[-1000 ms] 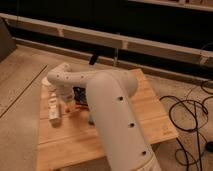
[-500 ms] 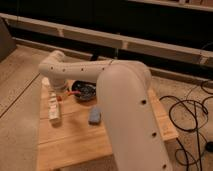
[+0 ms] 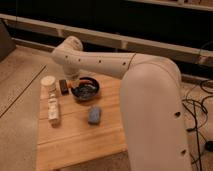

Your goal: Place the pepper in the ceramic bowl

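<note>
The robot arm (image 3: 135, 85) is the largest element: a white jointed body that fills the right half of the view and reaches left across the wooden table (image 3: 75, 142). Its lower part is cut off by the bottom edge.

The table is a pale plank surface standing on a speckled floor (image 3: 17, 95). Black cables (image 3: 197, 107) lie on the floor to the right.

The ceramic bowl (image 3: 85, 90) sits near the far edge of the table, dark and glossy. The pepper (image 3: 86, 81) shows as a thin red-orange strip at the bowl's far rim; whether it lies inside the bowl, rests on the rim or is held in the gripper cannot be told.

The gripper (image 3: 70, 80) hangs below the arm's far joint, just left of the bowl and above the table. Its fingers are mostly hidden by the arm and hard to make out; they are closed, but whether the pepper is held between them cannot be told.

A blue sponge (image 3: 94, 114) lies in front of the bowl, apart from it. A pale cylinder (image 3: 48, 82) stands at the table's left edge. A white bottle-like object (image 3: 53, 110) lies in front of the cylinder. A small dark object (image 3: 63, 86) sits between cylinder and bowl; its kind is unclear.
</note>
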Action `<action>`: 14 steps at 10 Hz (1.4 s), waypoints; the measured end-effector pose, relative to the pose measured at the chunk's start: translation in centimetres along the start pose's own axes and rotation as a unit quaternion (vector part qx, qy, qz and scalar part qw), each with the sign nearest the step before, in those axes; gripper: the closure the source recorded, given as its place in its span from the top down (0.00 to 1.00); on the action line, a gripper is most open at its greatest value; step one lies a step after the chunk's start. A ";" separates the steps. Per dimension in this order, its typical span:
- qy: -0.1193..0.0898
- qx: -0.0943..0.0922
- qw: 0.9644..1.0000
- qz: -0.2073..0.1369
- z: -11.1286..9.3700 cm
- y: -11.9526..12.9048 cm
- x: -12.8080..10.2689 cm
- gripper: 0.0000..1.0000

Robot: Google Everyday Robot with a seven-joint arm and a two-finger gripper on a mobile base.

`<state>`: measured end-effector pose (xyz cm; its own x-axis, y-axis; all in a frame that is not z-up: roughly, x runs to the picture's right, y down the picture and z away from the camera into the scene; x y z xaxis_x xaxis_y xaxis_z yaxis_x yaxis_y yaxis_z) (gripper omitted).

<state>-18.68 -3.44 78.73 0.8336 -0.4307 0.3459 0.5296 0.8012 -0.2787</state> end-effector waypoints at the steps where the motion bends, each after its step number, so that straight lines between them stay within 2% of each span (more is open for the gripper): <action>1: 0.002 -0.001 1.000 0.001 0.1 0.1 0.3 0.00; 3: 0.005 0.001 1.000 0.003 -0.1 -0.1 0.6 0.00; 5: 0.032 0.005 0.999 0.033 -0.9 -0.8 4.7 0.00; 7: 0.047 0.007 0.997 0.060 -1.3 -1.0 8.0 0.00; 8: 0.048 0.008 0.997 0.066 -1.2 -1.2 8.4 0.00; 10: 0.046 0.006 0.996 0.073 -0.2 -1.5 9.4 0.00; 12: 0.040 0.005 0.997 0.061 1.4 -2.3 9.2 0.00; 14: 0.044 0.004 0.998 0.044 3.0 -3.0 10.0 0.00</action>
<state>-12.41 -8.94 85.72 0.8880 -0.3923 0.2398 0.4519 0.8410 -0.2975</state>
